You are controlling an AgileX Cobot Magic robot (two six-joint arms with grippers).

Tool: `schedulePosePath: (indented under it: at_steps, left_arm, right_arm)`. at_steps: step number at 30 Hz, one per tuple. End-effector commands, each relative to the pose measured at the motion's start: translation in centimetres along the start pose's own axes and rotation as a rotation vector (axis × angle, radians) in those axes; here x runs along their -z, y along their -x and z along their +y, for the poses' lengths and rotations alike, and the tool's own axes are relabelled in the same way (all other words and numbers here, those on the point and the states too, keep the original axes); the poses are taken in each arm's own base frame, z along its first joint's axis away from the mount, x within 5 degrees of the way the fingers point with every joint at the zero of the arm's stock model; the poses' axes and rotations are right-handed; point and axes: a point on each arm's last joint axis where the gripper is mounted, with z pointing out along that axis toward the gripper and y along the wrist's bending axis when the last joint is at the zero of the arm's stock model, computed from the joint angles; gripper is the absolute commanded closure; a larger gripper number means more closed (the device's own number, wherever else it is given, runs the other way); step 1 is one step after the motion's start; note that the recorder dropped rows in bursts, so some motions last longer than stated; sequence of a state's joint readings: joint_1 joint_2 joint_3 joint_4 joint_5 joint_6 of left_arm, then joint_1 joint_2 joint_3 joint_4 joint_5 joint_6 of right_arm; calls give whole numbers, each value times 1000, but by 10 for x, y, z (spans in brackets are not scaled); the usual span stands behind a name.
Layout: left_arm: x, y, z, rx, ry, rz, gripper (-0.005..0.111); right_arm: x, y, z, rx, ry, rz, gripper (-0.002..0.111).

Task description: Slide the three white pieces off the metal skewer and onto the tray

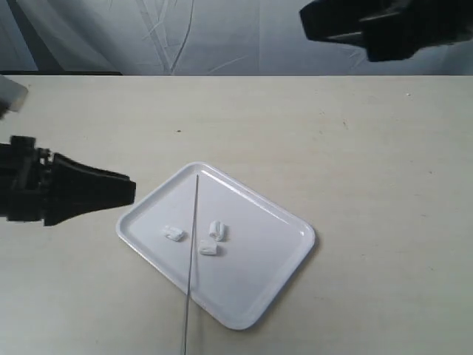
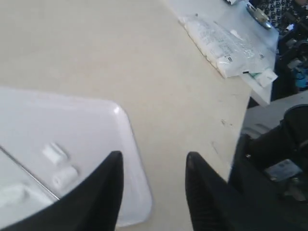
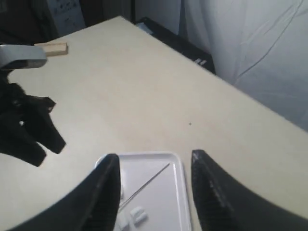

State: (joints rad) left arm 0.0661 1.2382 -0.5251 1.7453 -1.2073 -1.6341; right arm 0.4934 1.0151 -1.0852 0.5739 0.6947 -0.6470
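Note:
The white tray [image 1: 281, 248] lies turned at an angle in the middle of the beige table. Three white pieces [image 1: 216, 230] lie loose on it, close together, and also show in the left wrist view as white pieces [image 2: 54, 153]. The thin metal skewer [image 1: 194, 244] lies bare across the tray between them, its lower end past the near rim. My left gripper [image 1: 127, 190] is open, just left of the tray. My right gripper [image 3: 153, 163] hangs open high above the far side, with the tray [image 3: 178, 192] and the skewer [image 3: 147, 183] seen below.
A small wooden block [image 3: 52, 48] lies on the table far beyond the left arm. A clear plastic packet [image 2: 224, 45] lies on a neighbouring surface past the table's edge. A white cloth backdrop [image 1: 185, 33] hangs behind the table.

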Motion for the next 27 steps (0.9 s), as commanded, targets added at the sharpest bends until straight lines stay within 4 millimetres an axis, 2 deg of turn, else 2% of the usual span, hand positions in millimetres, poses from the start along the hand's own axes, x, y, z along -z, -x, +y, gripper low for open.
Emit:
schedulePosePath:
  at_steps: [1,5,6,9,11,14,16,20,23,27]
  left_arm:
    - [29,7,-51,-348,81,-118,66]
    - [47,1,-98,-568,163,-212,66]
    - [51,-4,-111,-626,187,-237,66]
    - [62,-16,-135,-693,359,-370,66]
    - [68,-28,-139,-628,469,-478,66]
    - [72,-45,-139,-495,534,-618,66]
    - [72,-54,-139,-475,548,-666,66]
    - [70,-67,-143,-508,539,-692,66]
    - [67,-71,-145,-494,491,-670,66]
    - [66,-72,-145,-497,480,-660,66]
  right_arm:
    - [35,-20,6,-17,-149,-233,63]
    - [65,-71,17,-43,-263,-389,63]
    - [70,-89,21,-73,-271,-417,63]
    - [89,-125,34,-162,-259,-539,63]
    - [96,-143,39,-203,-247,-600,63]
    - [98,-167,45,-230,-228,-647,63]
    - [97,-178,47,-267,-208,-668,63]
    - [85,-194,49,-327,-165,-614,63]
    - [76,-202,56,-393,-63,-547,63]
    - [71,-210,70,-368,74,-420,63]
